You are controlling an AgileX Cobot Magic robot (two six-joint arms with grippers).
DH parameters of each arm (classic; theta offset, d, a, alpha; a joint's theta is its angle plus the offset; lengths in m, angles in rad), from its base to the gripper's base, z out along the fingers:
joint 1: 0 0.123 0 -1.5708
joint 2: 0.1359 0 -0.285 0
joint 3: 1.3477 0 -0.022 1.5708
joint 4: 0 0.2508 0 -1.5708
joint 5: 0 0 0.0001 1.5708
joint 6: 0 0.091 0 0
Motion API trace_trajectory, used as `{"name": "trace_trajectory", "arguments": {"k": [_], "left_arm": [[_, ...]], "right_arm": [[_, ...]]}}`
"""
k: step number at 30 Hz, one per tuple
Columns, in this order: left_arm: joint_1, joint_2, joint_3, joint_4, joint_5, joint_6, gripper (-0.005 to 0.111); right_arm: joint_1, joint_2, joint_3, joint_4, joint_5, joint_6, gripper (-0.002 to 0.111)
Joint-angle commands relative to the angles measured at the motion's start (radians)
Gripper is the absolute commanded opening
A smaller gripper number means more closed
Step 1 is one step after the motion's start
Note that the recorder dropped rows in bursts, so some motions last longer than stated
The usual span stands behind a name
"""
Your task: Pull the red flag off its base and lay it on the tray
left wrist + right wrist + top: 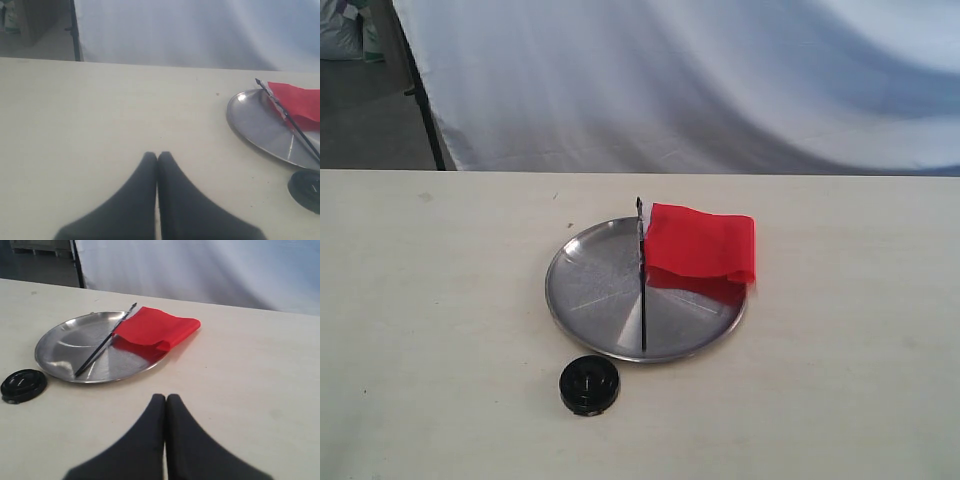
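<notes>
The red flag (705, 247) lies flat on the silver tray (582, 290), its black pole (642, 290) across the dish and the cloth draped over the tray's right rim. The black round base (589, 384) sits alone on the table just in front of the tray. No gripper shows in the exterior view. In the left wrist view my left gripper (157, 156) is shut with nothing in it, well away from the tray (255, 125), flag (297, 102) and base (306, 189). My right gripper (165, 398) is shut and empty, short of the tray (60, 347), flag (155, 329) and base (22, 385).
A pale table (440, 330) carries everything. A white cloth backdrop (700, 80) hangs behind its far edge, with a dark stand leg (425, 120) at the back left.
</notes>
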Motion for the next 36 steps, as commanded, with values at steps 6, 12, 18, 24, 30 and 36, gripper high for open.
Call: {"name": "trace_trajectory", "arguments": {"k": [6,12,18,24,30,36], "left_arm": [[0.003,-0.005,0.003,-0.01,0.001,-0.002,0.0],[0.003,-0.005,0.003,-0.01,0.001,-0.002,0.0],[0.003,-0.005,0.003,-0.01,0.001,-0.002,0.0],[0.003,-0.005,0.003,-0.01,0.001,-0.002,0.0],[0.003,-0.005,0.003,-0.01,0.001,-0.002,0.0],[0.003,-0.005,0.003,-0.01,0.001,-0.002,0.0]], "right_arm": [[-0.058,-0.006,0.003,-0.006,0.002,-0.028,0.0],[-0.058,-0.006,0.003,-0.006,0.002,-0.058,0.0],[-0.058,-0.006,0.003,-0.006,0.002,-0.058,0.0],[-0.058,-0.006,0.003,0.001,0.002,-0.058,0.0],[-0.104,-0.006,0.003,0.043,0.002,-0.058,0.0],[-0.161,-0.006,0.003,0.043,-0.001,-0.058,0.0]]}}
